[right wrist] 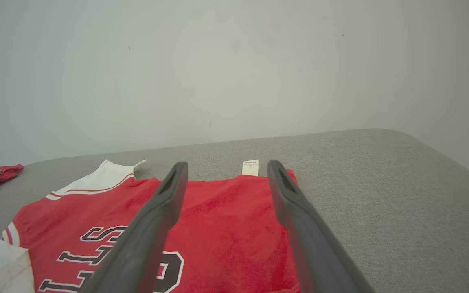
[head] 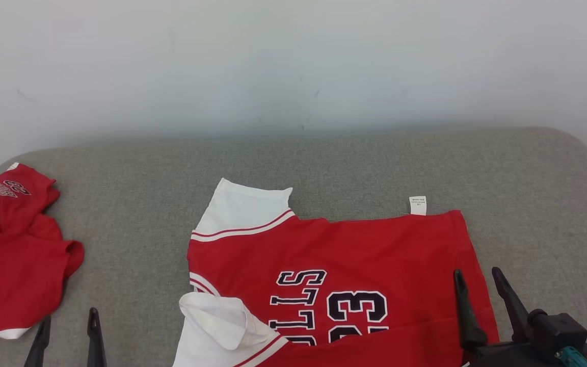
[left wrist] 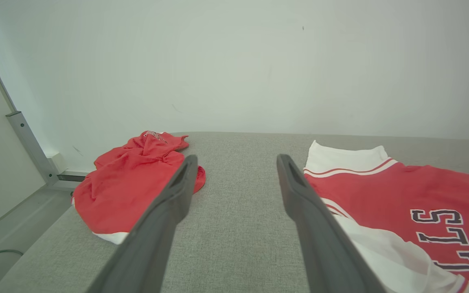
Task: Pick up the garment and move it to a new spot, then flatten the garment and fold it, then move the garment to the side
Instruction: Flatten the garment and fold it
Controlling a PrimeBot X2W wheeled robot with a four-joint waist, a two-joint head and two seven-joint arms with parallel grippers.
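From the head view, I see a red jersey [head: 354,255] lying spread on the grey table [head: 375,163], near the middle and reaching the near edge. Its dark lettering and the number 23 read sideways to me. One white sleeve [head: 242,209] points to the far left, and a small white label [head: 418,205] sticks out at the jersey's far edge. A second red garment [head: 13,255] lies crumpled at the table's left edge, well apart from the jersey. My left pincer [head: 69,314] is at the near left over bare table, fingers apart and empty. My right pincer [head: 477,271] is by the jersey's right edge, fingers apart, gripping nothing.

From the left wrist view, the left pincer [left wrist: 237,158] stands wide, with bare table between its fingers, the crumpled garment [left wrist: 136,183] to its left and the jersey [left wrist: 401,191] to its right.

From the right wrist view, the right pincer [right wrist: 227,163] stands wide above the jersey [right wrist: 226,228]. The label [right wrist: 250,167] shows between the fingertips.
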